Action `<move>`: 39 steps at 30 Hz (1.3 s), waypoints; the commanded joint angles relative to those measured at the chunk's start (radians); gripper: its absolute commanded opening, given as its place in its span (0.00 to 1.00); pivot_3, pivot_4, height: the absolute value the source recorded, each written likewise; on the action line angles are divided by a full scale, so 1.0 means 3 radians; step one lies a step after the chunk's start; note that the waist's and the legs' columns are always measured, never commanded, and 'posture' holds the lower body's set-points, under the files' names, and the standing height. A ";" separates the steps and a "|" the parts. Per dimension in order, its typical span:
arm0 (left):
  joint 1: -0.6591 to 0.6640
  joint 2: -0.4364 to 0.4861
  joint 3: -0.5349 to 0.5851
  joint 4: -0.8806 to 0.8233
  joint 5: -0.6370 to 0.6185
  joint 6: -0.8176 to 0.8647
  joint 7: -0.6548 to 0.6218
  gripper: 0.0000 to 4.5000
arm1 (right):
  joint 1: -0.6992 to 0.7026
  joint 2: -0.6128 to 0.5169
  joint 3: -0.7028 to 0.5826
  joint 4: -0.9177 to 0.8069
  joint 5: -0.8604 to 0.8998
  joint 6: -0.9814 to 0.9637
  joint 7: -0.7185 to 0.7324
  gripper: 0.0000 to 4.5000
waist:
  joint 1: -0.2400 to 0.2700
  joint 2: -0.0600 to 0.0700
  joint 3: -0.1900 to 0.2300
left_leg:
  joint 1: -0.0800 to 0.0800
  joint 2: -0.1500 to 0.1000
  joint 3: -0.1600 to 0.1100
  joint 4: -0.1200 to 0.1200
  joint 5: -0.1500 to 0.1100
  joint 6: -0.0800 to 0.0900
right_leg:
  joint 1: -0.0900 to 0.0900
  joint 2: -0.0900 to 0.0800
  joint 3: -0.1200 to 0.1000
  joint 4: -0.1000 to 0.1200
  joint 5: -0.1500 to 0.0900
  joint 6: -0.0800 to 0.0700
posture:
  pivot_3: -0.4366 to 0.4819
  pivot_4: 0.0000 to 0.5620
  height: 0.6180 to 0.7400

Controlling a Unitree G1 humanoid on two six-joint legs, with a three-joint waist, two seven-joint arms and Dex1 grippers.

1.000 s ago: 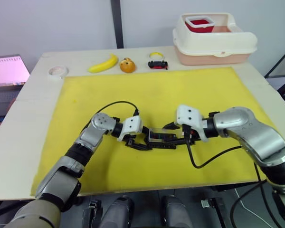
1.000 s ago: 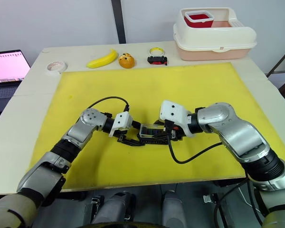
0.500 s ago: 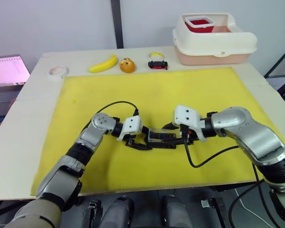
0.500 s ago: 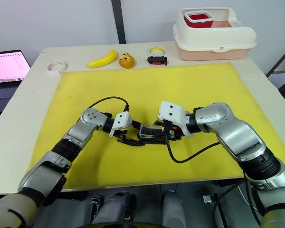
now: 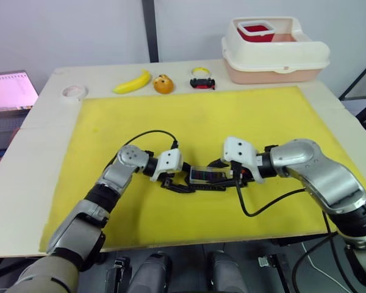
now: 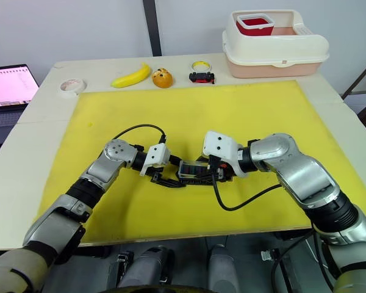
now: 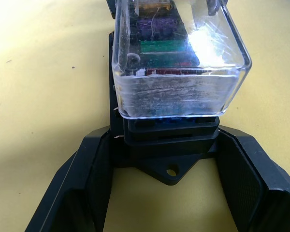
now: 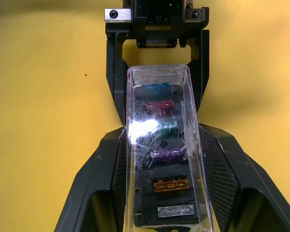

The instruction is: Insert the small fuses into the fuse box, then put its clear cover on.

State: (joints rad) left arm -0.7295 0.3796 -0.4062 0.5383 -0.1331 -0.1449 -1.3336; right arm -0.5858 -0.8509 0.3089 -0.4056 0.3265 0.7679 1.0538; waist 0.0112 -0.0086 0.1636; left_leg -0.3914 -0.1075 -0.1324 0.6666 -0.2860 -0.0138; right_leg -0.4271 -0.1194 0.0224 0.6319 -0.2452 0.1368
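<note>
Left end effector [image 7: 169,188] gripped black slotted fuse box [image 7: 166,145]; right end effector [image 8: 162,193] gripped clear rectangular cover [image 8: 162,145], best pressed down evenly w/ box steadied.

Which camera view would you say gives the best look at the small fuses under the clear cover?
The right wrist view: the small fuses show in a row through the clear cover. The left wrist view catches a few; the eye views give faint colour.
</note>
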 commanded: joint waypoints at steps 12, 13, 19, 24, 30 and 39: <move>-0.0030 0.0005 0.0061 -0.0036 0.0102 0.0075 0.0058 0.56 | 0.0026 0.0056 -0.0063 -0.0022 -0.0005 -0.0090 0.0017 0.37 | 0.0000 0.0000 0.0000 | 0.0000 0.0000 0.0000 0.0000 0.0000 0.0000 | 0.0000 0.0000 0.0000 0.0000 0.0000 0.0000 | 0.48 0.27 1.00; -0.0028 0.0005 0.0061 -0.0039 0.0102 0.0078 0.0055 0.56 | 0.0021 0.0069 -0.0087 -0.0028 0.0035 -0.0077 0.0030 0.37 | 0.0000 0.0000 0.0000 | 0.0000 0.0000 0.0000 0.0000 0.0000 0.0000 | 0.0000 0.0000 0.0000 0.0000 0.0000 0.0000 | 0.48 0.27 1.00; -0.0034 0.0007 0.0068 -0.0043 0.0104 0.0087 0.0045 0.56 | 0.0029 0.0056 -0.0111 -0.0037 0.0109 -0.0034 0.0100 0.37 | 0.0003 0.0000 0.0000 | 0.0000 0.0000 0.0000 0.0000 0.0000 0.0000 | 0.0000 0.0000 0.0000 0.0000 0.0000 0.0000 | 0.48 0.27 1.00; -0.0052 -0.0004 0.0069 -0.0023 0.0105 0.0085 0.0045 0.56 | 0.0047 0.0039 -0.0030 0.0147 -0.0046 -0.0117 0.0064 0.37 | 0.0002 0.0000 0.0000 | 0.0000 0.0000 0.0000 0.0000 0.0000 0.0000 | 0.0000 0.0000 0.0000 0.0000 0.0000 0.0000 | 0.48 0.27 1.00; -0.0030 0.0004 0.0068 -0.0038 0.0116 0.0063 0.0031 0.56 | 0.0037 -0.0032 -0.0017 0.0171 -0.0068 -0.0052 0.0098 0.37 | 0.0006 0.0000 0.0000 | 0.0000 0.0000 0.0000 0.0000 0.0000 0.0000 | 0.0001 0.0000 0.0000 0.0000 0.0000 0.0000 | 0.48 0.27 1.00; -0.0006 -0.0016 0.0076 -0.0071 0.0126 0.0061 0.0047 0.56 | -0.0071 -0.0013 0.0160 0.0274 -0.0154 -0.0038 0.0171 0.37 | 0.0007 0.0000 0.0000 | 0.0000 -0.0001 -0.0001 0.0001 0.0000 0.0000 | 0.0001 0.0000 0.0000 0.0000 0.0000 0.0000 | 0.48 0.27 1.00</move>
State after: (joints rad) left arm -0.7298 0.3717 -0.4024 0.5239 -0.1167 -0.1246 -1.3351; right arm -0.6086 -0.8416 0.3315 -0.3398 0.3087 0.7384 1.0971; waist 0.0134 -0.0087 0.1635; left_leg -0.3914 -0.1078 -0.1329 0.6668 -0.2860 -0.0139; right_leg -0.4266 -0.1194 0.0223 0.6318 -0.2452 0.1368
